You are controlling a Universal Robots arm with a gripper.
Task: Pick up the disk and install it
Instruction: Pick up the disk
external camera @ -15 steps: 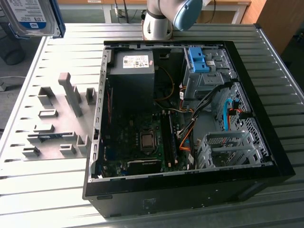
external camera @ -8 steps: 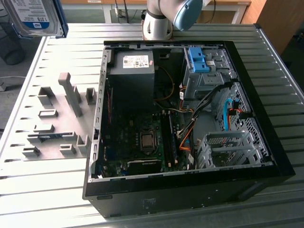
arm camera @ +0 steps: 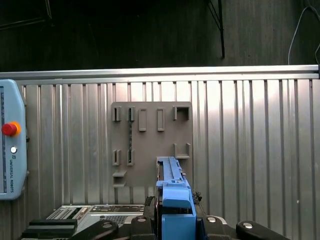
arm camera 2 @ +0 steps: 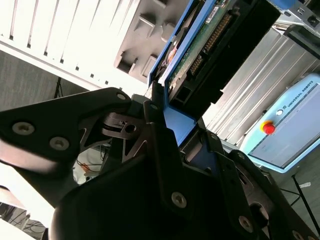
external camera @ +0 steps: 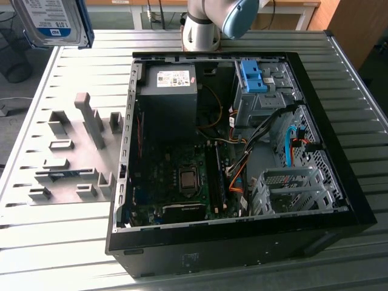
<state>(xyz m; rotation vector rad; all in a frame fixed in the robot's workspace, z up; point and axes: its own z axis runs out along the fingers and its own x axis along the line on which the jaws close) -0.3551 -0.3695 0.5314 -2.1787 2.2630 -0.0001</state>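
Jaws clamped on disk (external camera: 53, 21), aloft; open case (external camera: 242, 254) holds blue bracket (external camera: 254, 76).

Bright, uneven light fell on the ribbed metal table (external camera: 54, 248) in the exterior view; the computer case (external camera: 359, 209) interior lay shadowed. Glare whitened the table (arm camera 2: 65, 25) in the second wrist view.

White-and-blue label on the disk (external camera: 51, 23) I carry: fine print too small to read. Same for the white sticker (external camera: 173, 79) on the grey box (external camera: 167, 106). Lettering runs along the pendant (arm camera: 11, 165).
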